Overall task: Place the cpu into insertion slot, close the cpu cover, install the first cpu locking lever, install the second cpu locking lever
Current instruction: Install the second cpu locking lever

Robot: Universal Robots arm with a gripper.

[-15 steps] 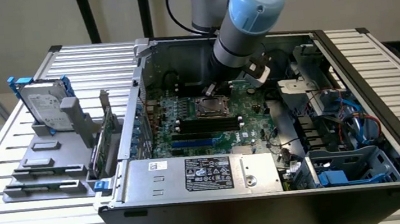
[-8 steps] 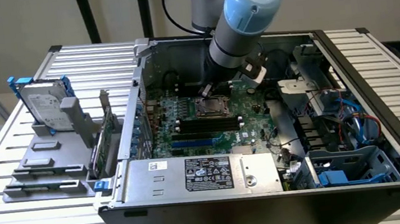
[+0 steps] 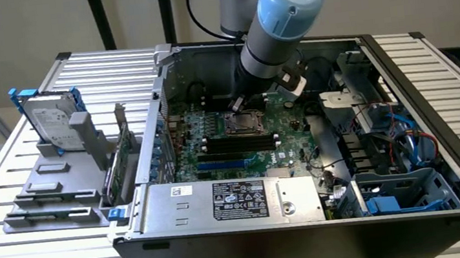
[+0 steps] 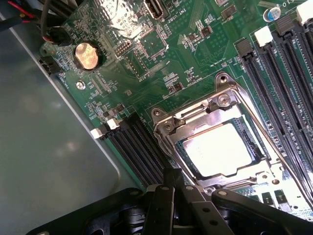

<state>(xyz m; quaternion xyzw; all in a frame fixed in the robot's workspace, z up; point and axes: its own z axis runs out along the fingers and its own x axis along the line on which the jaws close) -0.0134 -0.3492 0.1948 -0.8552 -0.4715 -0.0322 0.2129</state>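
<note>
Right, status: gripper [image 4: 177, 193] fully closed, fingers pinched together, nothing between them. It sits low over the mobo [image 4: 161, 54], tips right at the edge of the cpu cover [image 4: 188, 128].

CPU [image 4: 218, 149] is seated in the insertion slot [image 4: 244, 147], cover frame down flat around it w/ the bright lid showing through the square opening. Socket is skewed in the wrist view, corners pointing roughly 1, 4, 7 and 10 o'clock.

Key relation: from the fingertips the chip centre lies approx 1–2 o'clock, close by. A thin locking lever [image 4: 266, 137] runs along the socket side facing the DIMM slots [image 4: 288, 73], long axis approx 11 to 5 o'clock, on the far side of the socket from the tips. Can't tell if it's latched.

Exterior view: arm comes down into the open PC case [image 3: 397, 71], socket [image 3: 244, 123] just below the wrist at approx 6 o'clock.
</note>
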